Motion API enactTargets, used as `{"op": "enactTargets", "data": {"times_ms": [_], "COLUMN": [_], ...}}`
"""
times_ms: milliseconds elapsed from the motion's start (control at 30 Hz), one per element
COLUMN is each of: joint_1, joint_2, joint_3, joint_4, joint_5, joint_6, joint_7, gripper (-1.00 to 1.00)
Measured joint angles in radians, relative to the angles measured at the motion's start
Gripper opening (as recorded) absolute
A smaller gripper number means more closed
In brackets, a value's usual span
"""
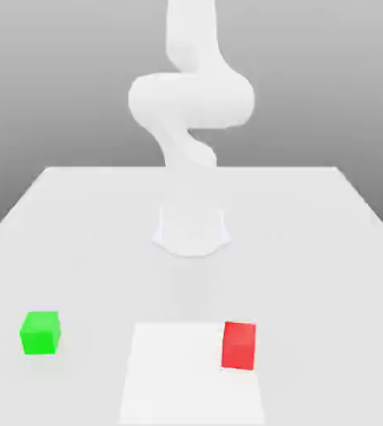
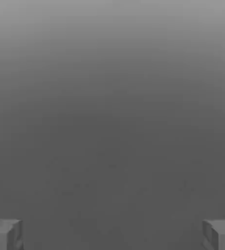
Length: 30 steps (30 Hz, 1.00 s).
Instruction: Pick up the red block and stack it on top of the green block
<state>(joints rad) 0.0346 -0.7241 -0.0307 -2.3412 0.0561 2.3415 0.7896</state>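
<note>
The red block (image 1: 239, 345) sits on the white table near its front edge, a little toward the exterior view's right. The green block (image 1: 41, 333) rests on the table at the exterior view's left, well apart from the red one. In the hand view my gripper (image 2: 112, 235) is open: its two grey fingertips (image 2: 4, 235) stand far apart with nothing between them, and only plain grey background lies beyond them. Neither block is touched.
The white arm (image 1: 191, 100) rises from its round base (image 1: 191, 233) at the table's middle and bends up past the picture's top. A brighter white rectangular patch (image 1: 186, 374) lies at the front, with the red block on it.
</note>
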Motion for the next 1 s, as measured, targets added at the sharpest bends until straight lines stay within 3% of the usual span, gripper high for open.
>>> {"op": "enactTargets", "data": {"times_ms": [300, 533, 700, 833, 1000], "joint_1": [0.107, 0.148, 0.152, 0.159, 0.159], "joint_2": [0.290, 0.504, 0.637, 0.726, 0.816], "joint_3": [-0.039, 0.003, 0.042, 0.037, 0.030], "joint_4": [-0.147, -0.261, -0.346, -0.411, -0.407], "joint_5": [0.166, 0.209, 0.139, -0.015, -0.066], "joint_6": [0.143, 0.260, 0.354, 0.429, 0.509], "joint_7": [-0.009, 0.045, 0.156, 0.312, 0.354], "gripper": [0.00, 0.00, 0.00, 0.00, 0.00]}}
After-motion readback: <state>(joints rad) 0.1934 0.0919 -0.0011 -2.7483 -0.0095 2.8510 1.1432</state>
